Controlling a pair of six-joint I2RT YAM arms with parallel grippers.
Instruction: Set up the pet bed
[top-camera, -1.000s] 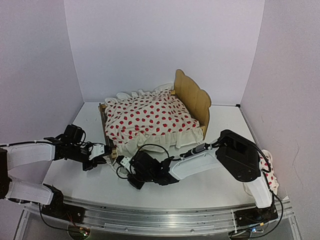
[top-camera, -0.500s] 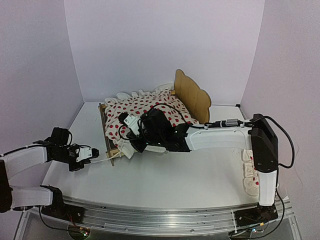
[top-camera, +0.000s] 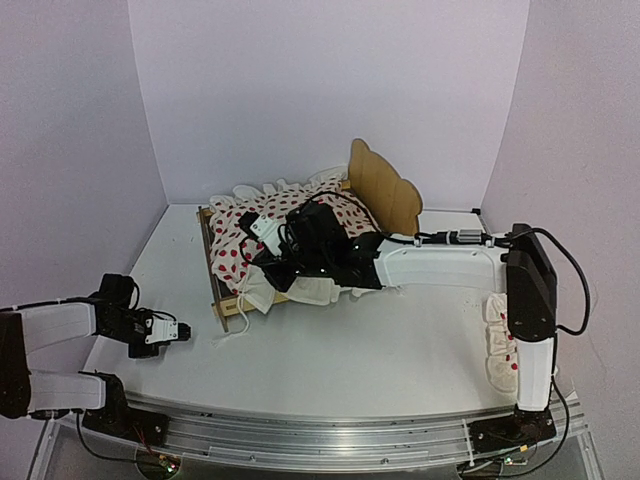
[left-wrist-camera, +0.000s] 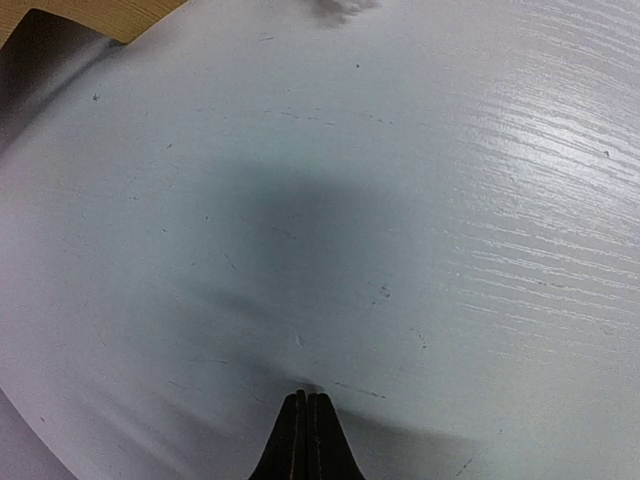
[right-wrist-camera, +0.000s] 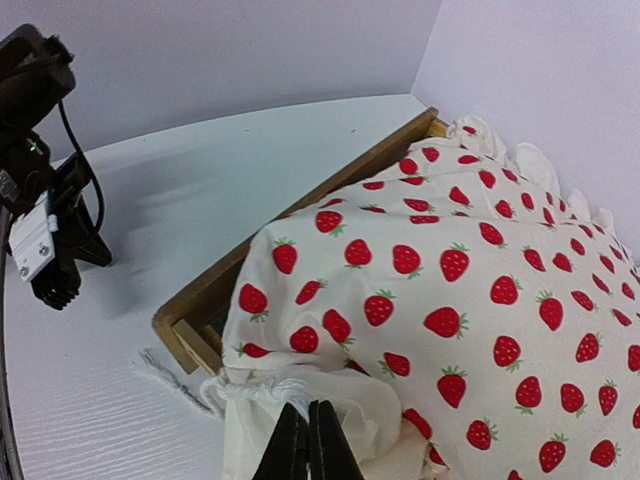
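The pet bed (top-camera: 384, 190) stands mid-table, its wavy headboard to the right and its low wooden footboard (top-camera: 213, 283) to the left. A white strawberry-print duvet (top-camera: 235, 228) covers it. My right arm reaches across the bed. The right gripper (top-camera: 268, 275) is shut, its tips (right-wrist-camera: 308, 412) holding a white cord up by the footboard's (right-wrist-camera: 300, 205) near corner. My left gripper (top-camera: 183, 333) is shut and holds nothing, low over bare table (left-wrist-camera: 400, 250) left of the bed. The same gripper (right-wrist-camera: 55, 285) shows in the right wrist view.
A small red-dotted pillow (top-camera: 503, 345) lies at the table's right edge beside the right arm's base. The white cord's loose end trails on the table by the footboard corner. White walls close in at the back and both sides.
My right arm has swung from the table in front of the bed up over its foot end. My left gripper has drawn back left, away from the footboard. The duvet's near ruffle has bunched.
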